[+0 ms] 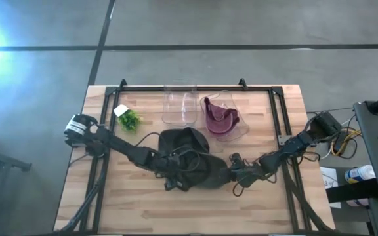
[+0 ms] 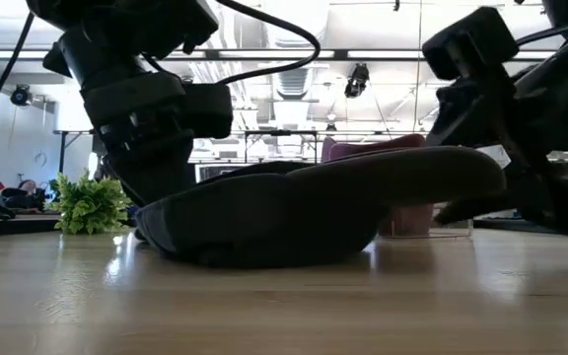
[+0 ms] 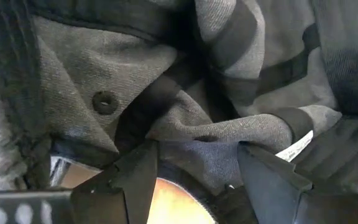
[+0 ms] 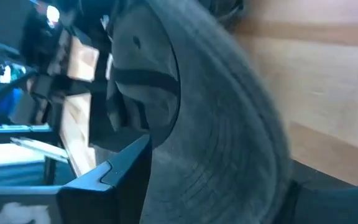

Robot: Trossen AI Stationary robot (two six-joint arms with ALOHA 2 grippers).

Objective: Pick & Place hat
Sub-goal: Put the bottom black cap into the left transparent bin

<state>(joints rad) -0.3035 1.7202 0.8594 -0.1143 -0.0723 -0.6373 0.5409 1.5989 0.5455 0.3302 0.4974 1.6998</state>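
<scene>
Wooden bench (image 1: 110, 203), seen from above and from its top level. Nearest the front edge, about mid-width, lies a dark grey hat (image 1: 189, 164), crown down on the wood, brim lifted toward the right side in the low view (image 2: 294, 212). Left gripper (image 1: 171, 172) is down at the hat's left half; its wrist camera looks straight into grey fabric, seams and an eyelet, with both fingers (image 3: 132, 180) spread apart and cloth bunched between them, but it can't be told whether they pinch it. Right gripper (image 1: 233, 172) sits at the hat's right edge; its wrist view shows the stitched brim (image 4: 222, 137) running between its fingers (image 4: 114, 171), which are still closing on it. Farther back, toward the rear edge: a small green plant (image 1: 130, 119) in a white pot at the left, seen as a leafy tuft in the low view (image 2: 92, 202). Middle of the rear edge, a clear plastic box (image 1: 180, 105), nothing visible inside. Just right of it, a second clear box (image 1: 231, 121) holding a maroon hat (image 1: 219, 118). Black frame (image 1: 195, 89) runs along the rear edge.
</scene>
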